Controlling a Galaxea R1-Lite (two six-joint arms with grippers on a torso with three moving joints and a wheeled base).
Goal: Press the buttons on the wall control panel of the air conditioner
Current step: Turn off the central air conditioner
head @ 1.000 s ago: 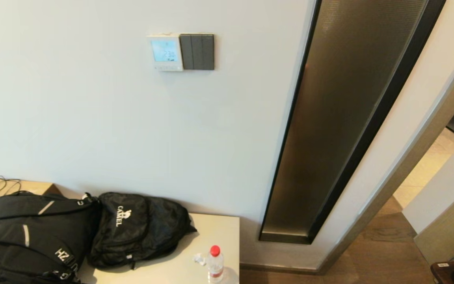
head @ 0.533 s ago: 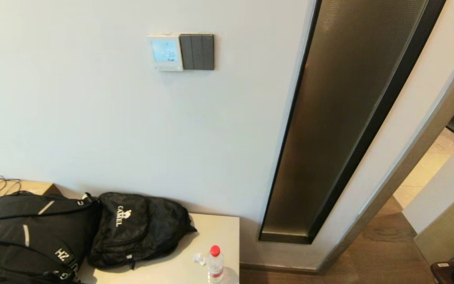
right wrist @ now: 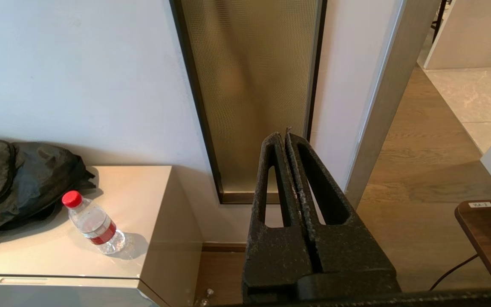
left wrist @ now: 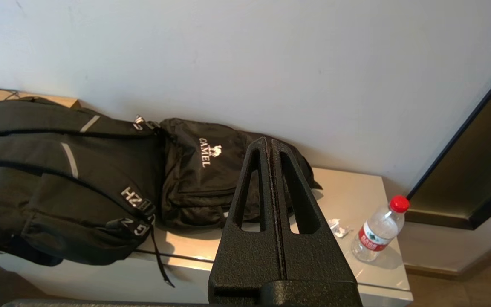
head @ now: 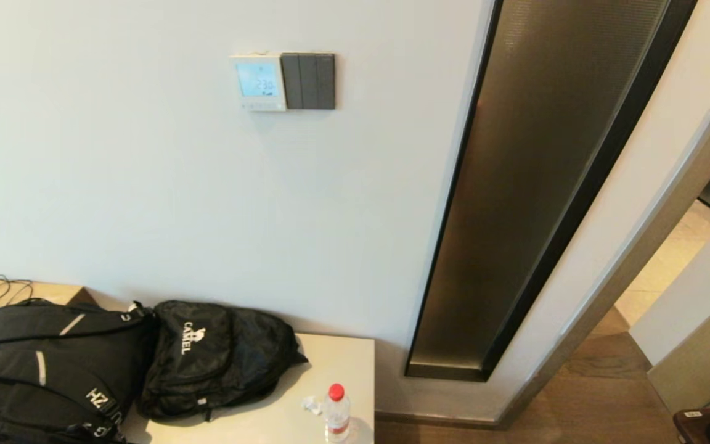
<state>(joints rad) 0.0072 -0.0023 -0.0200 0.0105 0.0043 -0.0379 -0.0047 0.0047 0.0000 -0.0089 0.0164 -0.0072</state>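
Observation:
The air conditioner's wall control panel (head: 259, 82) is a small white square high on the pale wall, its screen lit blue with digits. The buttons (head: 259, 105) form a tiny pale row along its lower edge. A dark grey three-rocker switch plate (head: 309, 81) sits right beside it. Neither arm shows in the head view. My left gripper (left wrist: 270, 143) is shut and empty, low above the cabinet and the bags. My right gripper (right wrist: 283, 136) is shut and empty, low, facing the wall beside the brown glass strip. The panel does not show in either wrist view.
A pale cabinet (head: 342, 357) stands against the wall below, carrying two black backpacks (head: 207, 357) and a water bottle with a red cap (head: 336, 412). A tall brown glass strip (head: 534, 172) runs up the wall at the right. A doorway and wooden floor (head: 601, 382) lie further right.

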